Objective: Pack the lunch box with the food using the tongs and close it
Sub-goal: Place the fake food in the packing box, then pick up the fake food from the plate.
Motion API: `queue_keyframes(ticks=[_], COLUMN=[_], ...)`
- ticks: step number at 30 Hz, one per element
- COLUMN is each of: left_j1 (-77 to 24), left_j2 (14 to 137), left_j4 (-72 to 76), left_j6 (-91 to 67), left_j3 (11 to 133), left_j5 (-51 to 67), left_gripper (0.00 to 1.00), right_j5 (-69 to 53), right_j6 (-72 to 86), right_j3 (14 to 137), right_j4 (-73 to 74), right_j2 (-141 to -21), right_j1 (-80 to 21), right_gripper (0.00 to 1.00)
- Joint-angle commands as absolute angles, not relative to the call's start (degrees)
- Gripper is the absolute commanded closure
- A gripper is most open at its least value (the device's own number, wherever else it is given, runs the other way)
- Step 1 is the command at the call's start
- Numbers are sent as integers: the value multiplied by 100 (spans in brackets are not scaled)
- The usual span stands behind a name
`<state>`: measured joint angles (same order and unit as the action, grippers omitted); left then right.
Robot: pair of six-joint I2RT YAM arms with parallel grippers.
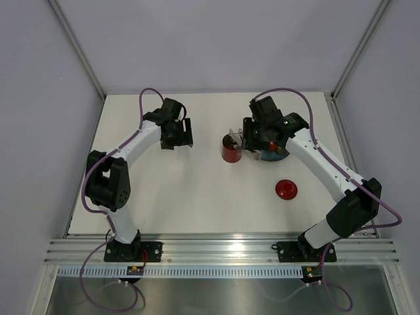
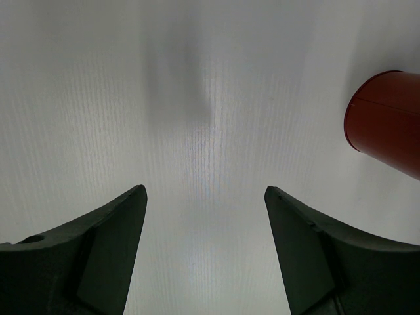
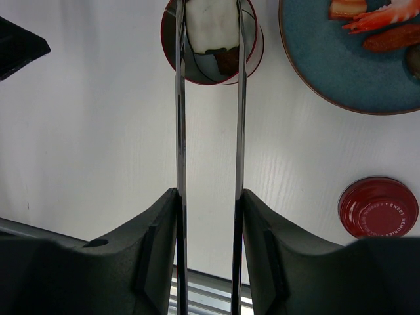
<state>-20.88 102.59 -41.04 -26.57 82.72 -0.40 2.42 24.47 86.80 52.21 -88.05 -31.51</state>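
The right jaws grasp the long thin silver metal tongs [image 3: 180, 131], tips over the small red cylindrical lunch box [image 1: 231, 154] mid-worktop [image 1: 164, 197], left jaws released and empty; advisable to spread the tips slowly, centred over the mouth.

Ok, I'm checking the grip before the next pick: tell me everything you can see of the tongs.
The tongs are two slim, shiny metal arms running nearly parallel with a gap between. The right gripper presses them from both sides. Their tips reach into the open mouth of the red lunch box, flanking a pale piece of food there; whether they pinch it is unclear. The joined end is out of view.
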Motion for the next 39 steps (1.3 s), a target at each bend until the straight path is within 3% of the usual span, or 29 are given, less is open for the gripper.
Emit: queue_keyframes(ticks=[1, 14, 27, 33, 39], left_j1=[-2092, -2083, -2092, -2092, -2092], left_j2=[10081, 10081, 10081, 10046, 10037], left_j4=[-3946, -3937, -3938, -3955, -3964], left_j6=[-2681, -2681, -2672, -2646, -2637], left_j3=[8235, 8235, 8227, 8226, 8235], left_j5=[-35, -35, -35, -35, -35], left_gripper=[23, 23, 23, 23, 23], right_j5=[264, 264, 728, 1529, 1169], right_j6=[2505, 2496, 2470, 2329, 2382], right_j3=[8903, 8947, 9211, 9220, 8456], right_j4=[5036, 5027, 5124, 5510, 5388], right_j2=[-8789, -8816, -8552, -8438, -8148], right_j1=[-3226, -3252, -3269, -3121, -2331], right_gripper=[52, 50, 83, 80, 78])
